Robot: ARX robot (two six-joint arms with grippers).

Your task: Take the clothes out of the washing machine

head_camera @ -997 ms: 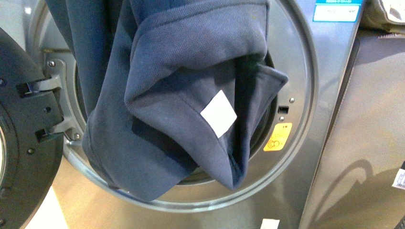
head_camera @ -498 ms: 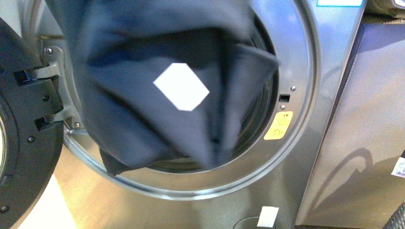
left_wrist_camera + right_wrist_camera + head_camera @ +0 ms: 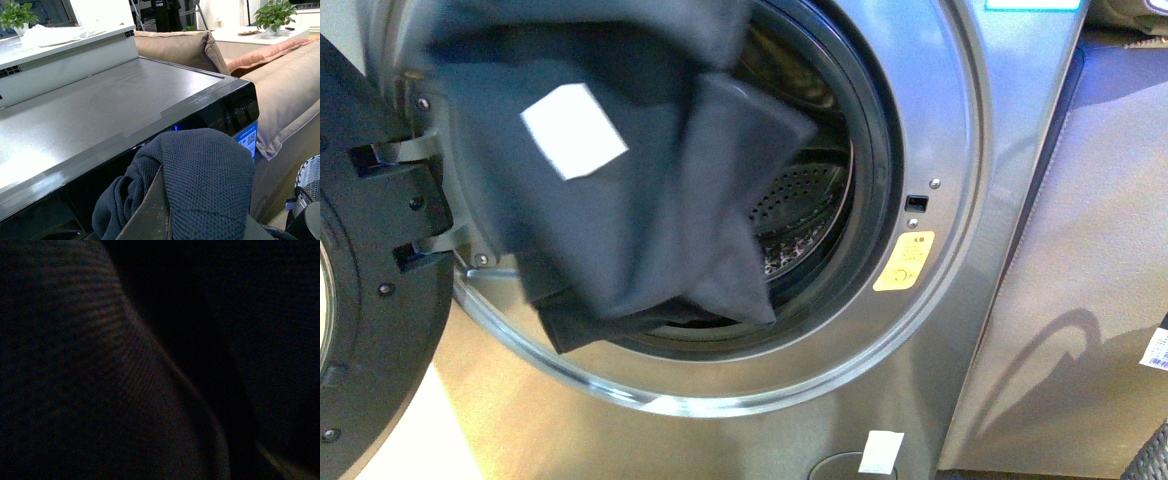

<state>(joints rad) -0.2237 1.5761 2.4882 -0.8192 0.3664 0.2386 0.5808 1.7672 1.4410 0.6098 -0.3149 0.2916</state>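
**Dark cloth hangs at the open washer mouth**

The washer (image 3: 960,330) fills the front view, a grey metal front-loader with its round port open. Its door (image 3: 370,330) is swung out to the left, black inner face showing, held on a hinge at the port's left rim. In the left wrist view the washer's flat grey top runs away from the camera, with a tan sofa (image 3: 280,95) beyond it and the edge of a woven basket (image 3: 309,175) low at the far side.

The cloth (image 3: 640,240), dark navy to charcoal and somewhat blurred, hangs from above the frame across the left and middle of the port. Its lower folds reach down to the port's bottom rim; whether they touch it I cannot tell. The right part of the port is uncovered, and the perforated steel drum (image 3: 800,205) shows through there.

The left wrist view shows the same knit fabric bunched close to the camera and held in the left tool, a grey jaw showing at the bottom. The right wrist view is dark, and the right tool shows nowhere.

A white square label (image 3: 572,130) sits high on the cloth. A yellow-orange sticker (image 3: 904,262) is on the port's right rim, under a small latch slot. A small white tag (image 3: 881,452) is stuck low on the front panel.
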